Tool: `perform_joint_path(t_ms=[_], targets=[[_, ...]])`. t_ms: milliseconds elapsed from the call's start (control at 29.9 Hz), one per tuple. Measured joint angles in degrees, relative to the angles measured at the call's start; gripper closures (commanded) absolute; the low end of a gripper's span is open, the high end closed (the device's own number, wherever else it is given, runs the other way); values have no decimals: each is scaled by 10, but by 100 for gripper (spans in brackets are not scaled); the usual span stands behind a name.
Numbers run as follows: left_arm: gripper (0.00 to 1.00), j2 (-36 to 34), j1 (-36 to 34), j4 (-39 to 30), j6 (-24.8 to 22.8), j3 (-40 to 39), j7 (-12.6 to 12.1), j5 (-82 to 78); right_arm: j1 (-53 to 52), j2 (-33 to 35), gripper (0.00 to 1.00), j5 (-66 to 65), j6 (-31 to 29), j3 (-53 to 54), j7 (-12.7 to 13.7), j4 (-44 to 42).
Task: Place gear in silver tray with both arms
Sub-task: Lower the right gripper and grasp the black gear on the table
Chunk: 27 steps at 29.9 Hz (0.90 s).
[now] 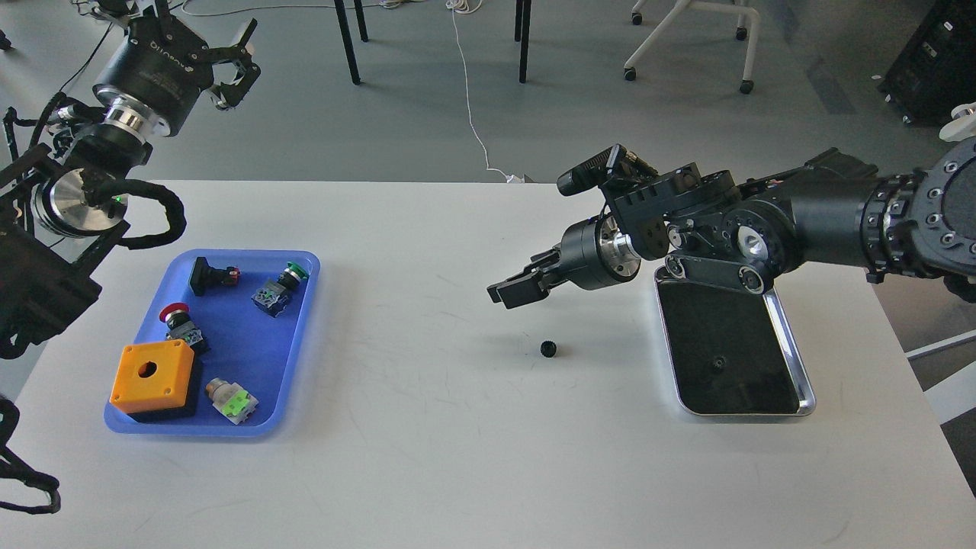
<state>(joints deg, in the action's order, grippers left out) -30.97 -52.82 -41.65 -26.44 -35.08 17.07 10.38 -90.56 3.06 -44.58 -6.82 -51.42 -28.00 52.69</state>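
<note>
Gear (548,349) sits loose on the white table (457,457), centre frame, between the two trays and nearer the silver tray (793,358) at right. Our right gripper (509,291) hovers above and just left of the gear, holding nothing; can't tell if its fingers are closed or open. Our left gripper (232,65) is raised at upper left of the frame, fingers spread, empty. Blue tray (305,305) at left holds push buttons and an orange switch box (152,371). A small dark item lies in the silver tray, too small to identify.
</note>
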Motion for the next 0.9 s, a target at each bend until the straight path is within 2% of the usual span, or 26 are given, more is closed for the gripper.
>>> perform_joint_path(t_ms=[201,668,902], targets=[[2,-2,2,-1,-1,-1,1,0,11,-27,5,-33,5,-30,0,3],[2,-5,3,-2,-1,0,0,0,48,-31,5,-76,32,-84,0,-17],[2,-6,3,-2,-2,1,0,-1,66,-31,16,-73,72,-87,0,-39]])
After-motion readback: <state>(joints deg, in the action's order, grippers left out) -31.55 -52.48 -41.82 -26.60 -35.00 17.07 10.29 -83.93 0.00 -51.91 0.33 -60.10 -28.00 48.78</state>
